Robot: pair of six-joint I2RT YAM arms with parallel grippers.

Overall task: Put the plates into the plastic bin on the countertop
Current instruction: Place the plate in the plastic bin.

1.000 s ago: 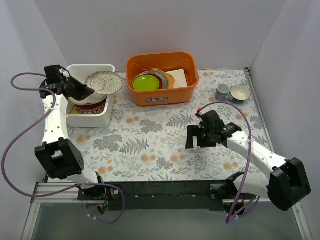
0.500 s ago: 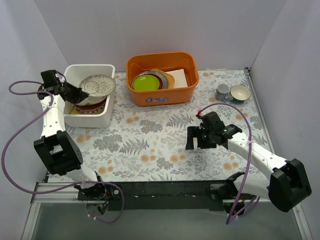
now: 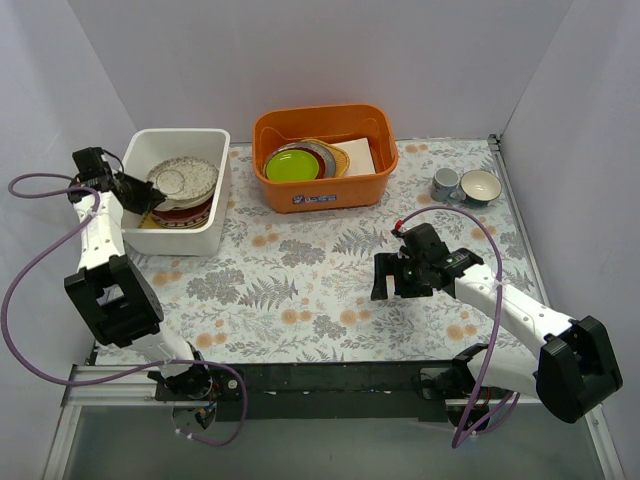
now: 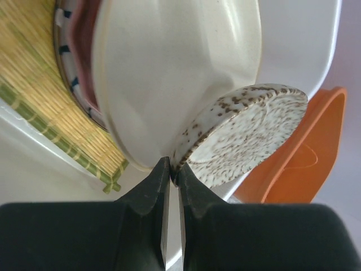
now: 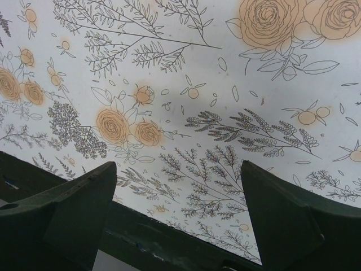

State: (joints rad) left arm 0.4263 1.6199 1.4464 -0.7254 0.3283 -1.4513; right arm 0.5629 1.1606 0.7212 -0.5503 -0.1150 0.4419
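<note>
The speckled oval plate lies tilted in the white plastic bin, on top of the other plates stacked there. My left gripper reaches in over the bin's left wall, shut on this plate's rim. In the left wrist view the gripper pinches the edge of the speckled plate, which leans on a cream plate. Over the fern-printed countertop, right of centre, my right gripper hangs open and holds nothing. The right wrist view shows only countertop between the gripper's fingers.
An orange tub at the back centre holds a lime-green plate and more plates. Two cups stand at the back right. A bamboo mat lies under the stack in the bin.
My left gripper carried the speckled plate from above the bin's right rim leftward and down onto the stack inside. The right arm has not moved.
</note>
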